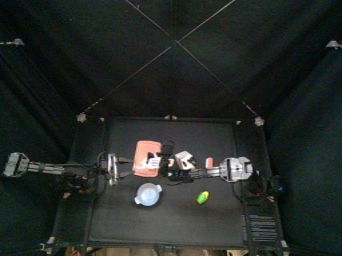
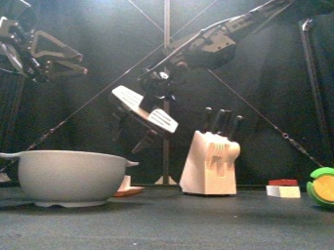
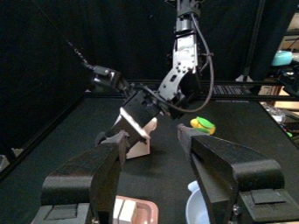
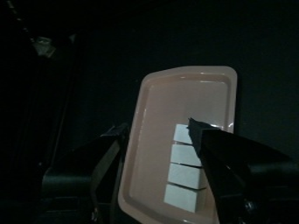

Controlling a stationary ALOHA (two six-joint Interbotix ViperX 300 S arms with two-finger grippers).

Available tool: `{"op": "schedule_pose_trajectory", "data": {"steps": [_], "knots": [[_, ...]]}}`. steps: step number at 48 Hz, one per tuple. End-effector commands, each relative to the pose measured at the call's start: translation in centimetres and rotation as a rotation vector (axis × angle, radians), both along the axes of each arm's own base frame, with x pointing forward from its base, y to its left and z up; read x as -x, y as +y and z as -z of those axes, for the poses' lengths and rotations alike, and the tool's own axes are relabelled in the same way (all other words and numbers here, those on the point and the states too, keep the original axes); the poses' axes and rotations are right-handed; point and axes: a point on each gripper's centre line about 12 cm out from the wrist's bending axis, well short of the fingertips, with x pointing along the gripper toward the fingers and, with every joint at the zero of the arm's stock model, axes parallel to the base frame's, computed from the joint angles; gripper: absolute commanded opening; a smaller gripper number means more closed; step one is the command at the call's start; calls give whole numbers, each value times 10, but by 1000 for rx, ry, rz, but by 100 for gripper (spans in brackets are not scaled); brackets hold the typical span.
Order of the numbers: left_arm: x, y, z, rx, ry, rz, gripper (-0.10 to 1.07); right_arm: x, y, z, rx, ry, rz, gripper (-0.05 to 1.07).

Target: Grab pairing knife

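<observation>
The right arm's fingers (image 2: 146, 107) stand wide apart, with the pale wooden knife block (image 2: 209, 163) off to one side. I cannot single out the pairing knife. It is probably one of the dark handles (image 2: 220, 120) rising from that block. It looks light, stiff and smooth, so pinch the handle and draw it along its slot. The left fingers (image 3: 155, 147) are apart too, well away from the block.

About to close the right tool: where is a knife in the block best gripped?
By a dark handle sticking out of the knife block, from above, in line with its lean; blades are hidden in the slots. Which handle is the paring knife's, I cannot tell.
</observation>
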Motion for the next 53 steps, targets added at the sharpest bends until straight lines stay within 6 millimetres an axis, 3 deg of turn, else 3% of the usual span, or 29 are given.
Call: {"op": "schedule_pose_trajectory", "data": {"steps": [1, 13, 34, 53], "knots": [[-2, 1, -6, -3, -19, -4, 87, 12, 11, -49, 29, -79, -38, 90], [-2, 1, -6, -6, -21, -5, 87, 51, 41, -85, 72, -105, -124, 90], [-1, 2, -4, 0, -15, -9, 87, 114, 61, -91, -5, -80, -103, 90], [0, 2, -3, 0, -12, -12, 87, 161, 79, -121, 67, -23, -5, 89]]}}
